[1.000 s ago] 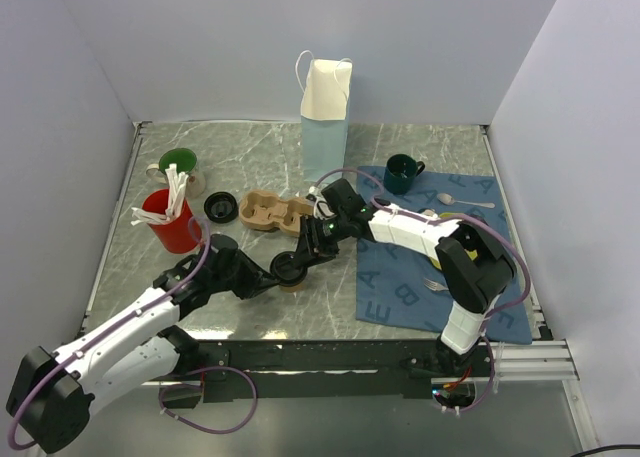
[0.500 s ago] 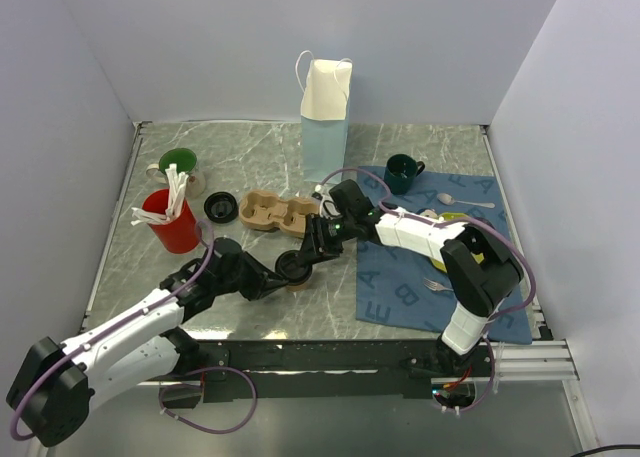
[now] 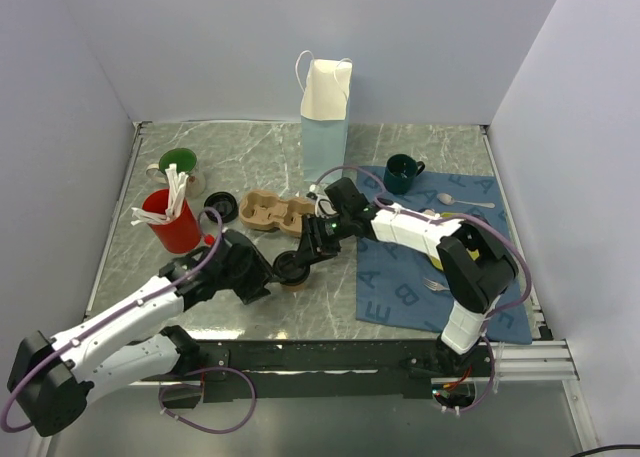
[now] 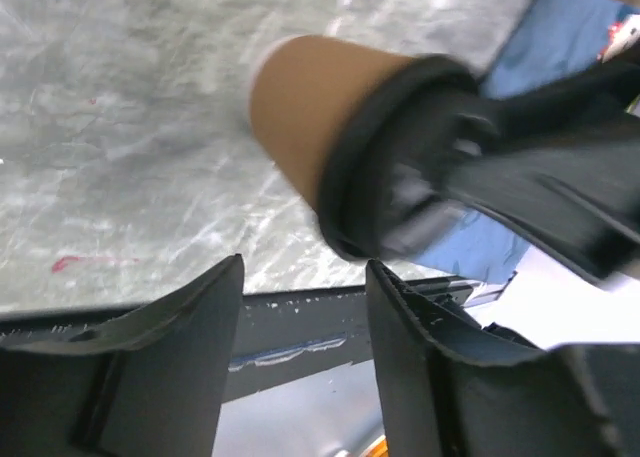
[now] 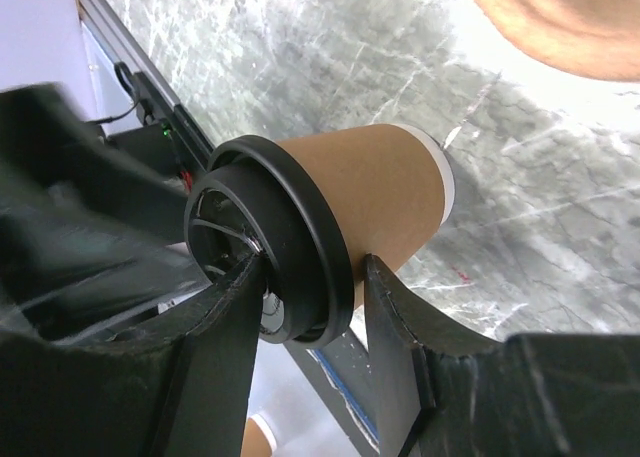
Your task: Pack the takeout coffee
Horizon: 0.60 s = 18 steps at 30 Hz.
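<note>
The takeout coffee is a tan paper cup with a black lid, low over the marble table near its front middle. My right gripper is shut on it: in the right wrist view one finger lies across the lid and the other presses the cup wall. My left gripper stands open just left of the cup and does not touch it. In the left wrist view the cup lies beyond my open left gripper, with nothing between the fingers.
A white paper bag stands at the back centre. A tan cup carrier and a loose black lid lie left of centre. A red cup, green cup, dark green mug and blue cloth with cutlery surround them.
My left gripper has opened, let go of the cup's lid and drawn back a little to the left. The right gripper keeps its hold on the cup.
</note>
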Each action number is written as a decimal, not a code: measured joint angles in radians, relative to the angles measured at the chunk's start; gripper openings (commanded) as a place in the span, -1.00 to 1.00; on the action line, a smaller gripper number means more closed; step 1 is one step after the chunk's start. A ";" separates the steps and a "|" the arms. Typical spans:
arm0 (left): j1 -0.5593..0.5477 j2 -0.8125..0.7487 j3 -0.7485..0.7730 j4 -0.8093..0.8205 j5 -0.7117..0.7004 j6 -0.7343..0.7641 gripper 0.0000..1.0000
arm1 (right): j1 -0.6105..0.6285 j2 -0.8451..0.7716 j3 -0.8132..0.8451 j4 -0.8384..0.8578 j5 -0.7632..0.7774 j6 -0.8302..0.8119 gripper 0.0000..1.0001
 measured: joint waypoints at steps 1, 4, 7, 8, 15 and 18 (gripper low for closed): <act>-0.004 0.002 0.039 -0.045 -0.013 0.019 0.19 | 0.005 0.003 0.010 -0.012 0.000 -0.006 0.04; -0.008 -0.001 0.157 -0.102 -0.045 0.060 0.21 | 0.017 0.004 0.036 -0.058 0.005 -0.029 0.18; -0.009 -0.014 0.224 -0.113 -0.070 0.081 0.23 | 0.024 0.006 0.072 -0.133 0.008 -0.050 0.26; -0.009 -0.018 0.237 -0.121 -0.081 0.086 0.28 | 0.024 0.006 0.084 -0.153 0.009 -0.055 0.28; 0.014 0.005 0.330 -0.272 -0.202 0.167 0.63 | 0.026 0.005 0.240 -0.322 0.081 -0.114 0.53; 0.029 0.010 0.389 -0.333 -0.264 0.202 0.98 | 0.031 -0.002 0.279 -0.379 0.140 -0.140 0.64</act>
